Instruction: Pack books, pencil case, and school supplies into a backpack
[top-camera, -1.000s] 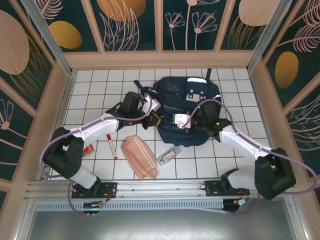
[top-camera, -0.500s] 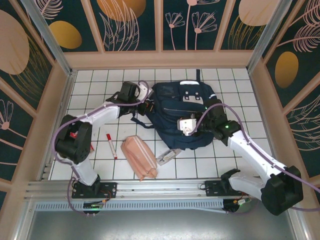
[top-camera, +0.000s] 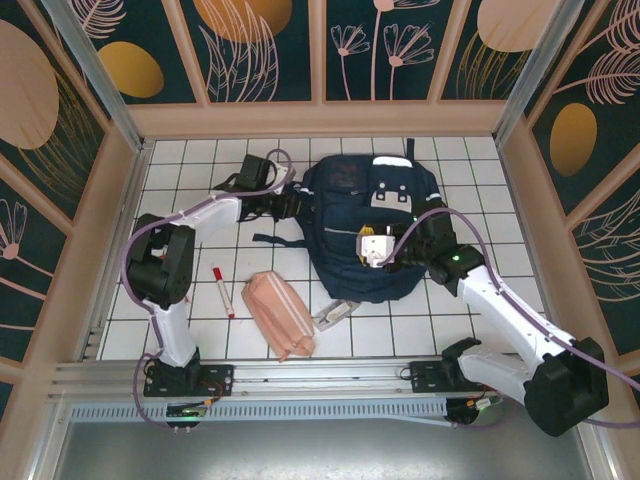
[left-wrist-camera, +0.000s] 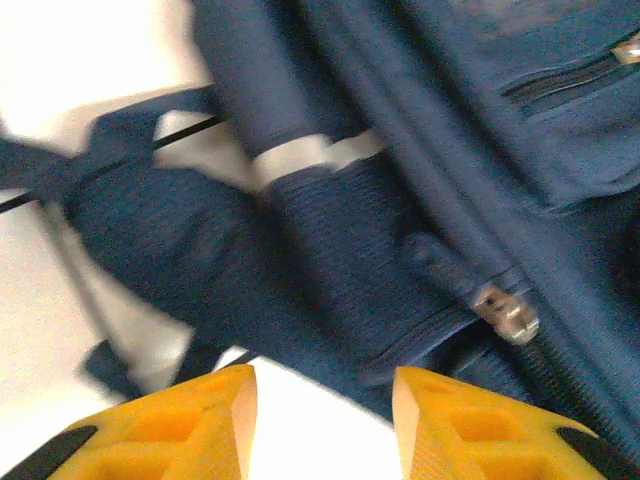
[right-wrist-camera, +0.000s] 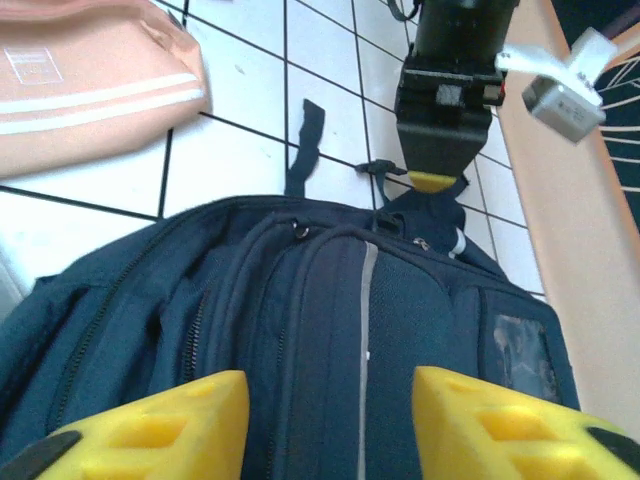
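Observation:
The navy backpack (top-camera: 372, 215) lies flat on the tiles at the back centre, its zips shut as far as I can see. My left gripper (top-camera: 296, 203) is at its left edge by the straps; in the left wrist view its yellow fingers (left-wrist-camera: 205, 425) stand open, with white tile and navy fabric (left-wrist-camera: 400, 200) beyond them. My right gripper (top-camera: 378, 255) hovers open over the backpack's near part (right-wrist-camera: 400, 330). The salmon pencil case (top-camera: 280, 314) (right-wrist-camera: 90, 80), the red-and-white marker (top-camera: 222, 292) and the small clear case (top-camera: 338, 311) lie in front. The books are out of view.
Dark loose straps (top-camera: 270, 238) trail from the backpack's left side. A metal zip pull (left-wrist-camera: 505, 312) hangs close to the left fingers. Wooden walls (top-camera: 120, 200) fence the tiled floor on three sides, and a metal rail (top-camera: 320, 375) runs along the near edge.
Both grippers have gone from shut to open, letting go of the backpack. The backpack has shifted slightly toward the front, and the left arm has stretched farther back.

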